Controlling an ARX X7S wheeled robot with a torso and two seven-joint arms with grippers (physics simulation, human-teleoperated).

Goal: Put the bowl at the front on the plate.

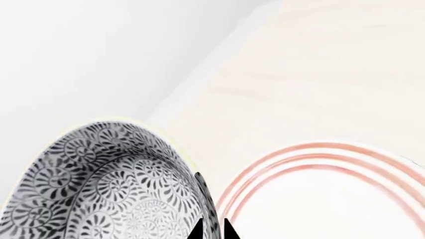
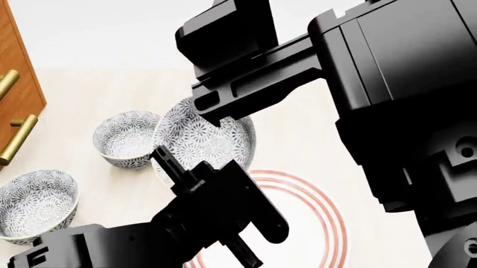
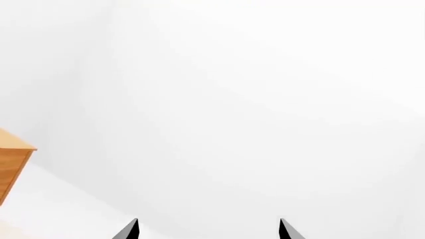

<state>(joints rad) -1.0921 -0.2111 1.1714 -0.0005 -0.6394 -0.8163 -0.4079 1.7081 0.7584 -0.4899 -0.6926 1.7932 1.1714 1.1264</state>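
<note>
Beside plate [image 2: 313, 212], left end effector [image 1: 212, 231] pinching bowl [image 2: 205, 139] rim, unlabelled

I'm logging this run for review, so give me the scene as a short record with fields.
held item: small deep ceramic bowl with grey-blue floral pattern, gripped at its rim by the left gripper
target: large flat white plate with red rings, nothing seen on it
bowl position: lifted, beside the plate's edge, not yet over its centre
other bowls: two alike, on the pale tabletop
right gripper: open, holding nothing, facing a white wall
nearby: wooden cabinet with brass handles
</note>
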